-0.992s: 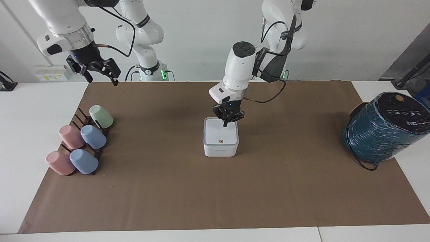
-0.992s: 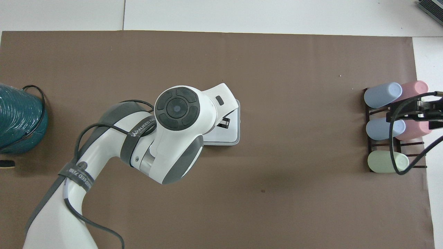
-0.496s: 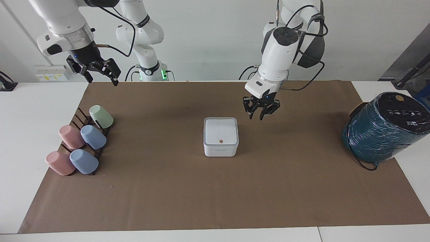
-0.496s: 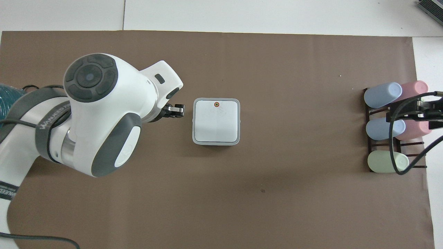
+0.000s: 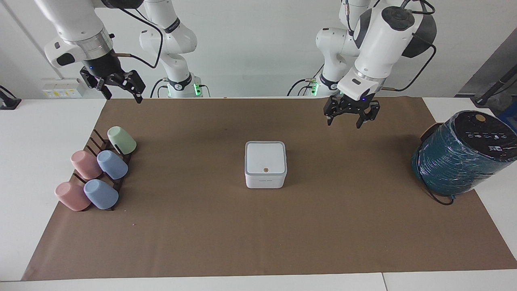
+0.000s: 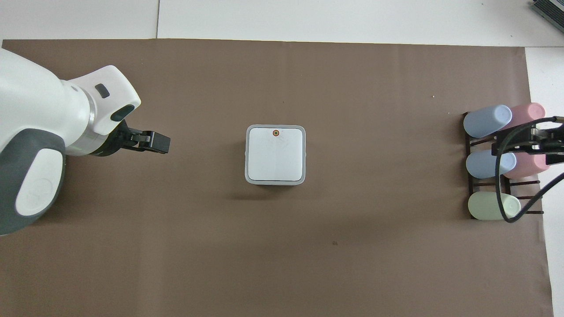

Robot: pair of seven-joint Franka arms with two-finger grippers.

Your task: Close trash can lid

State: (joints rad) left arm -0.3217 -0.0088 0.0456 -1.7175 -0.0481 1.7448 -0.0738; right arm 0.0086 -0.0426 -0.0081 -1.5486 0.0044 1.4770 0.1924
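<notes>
The white cube trash can stands at the middle of the brown mat. Its lid lies flat and shut on it, orange dot up; it also shows in the overhead view. My left gripper hangs open and empty in the air, over the mat toward the left arm's end, well apart from the can; the overhead view shows it too. My right gripper waits open and empty, raised over the cup rack's end of the table, and shows at the overhead view's edge.
A dark rack with several pastel cups lies at the right arm's end. A large teal wrapped cylinder with a black cable sits at the left arm's end, partly off the brown paper mat.
My left gripper has lifted off the lid and swung away toward the left arm's end, rising. The lid stays shut. The right arm has not moved.
</notes>
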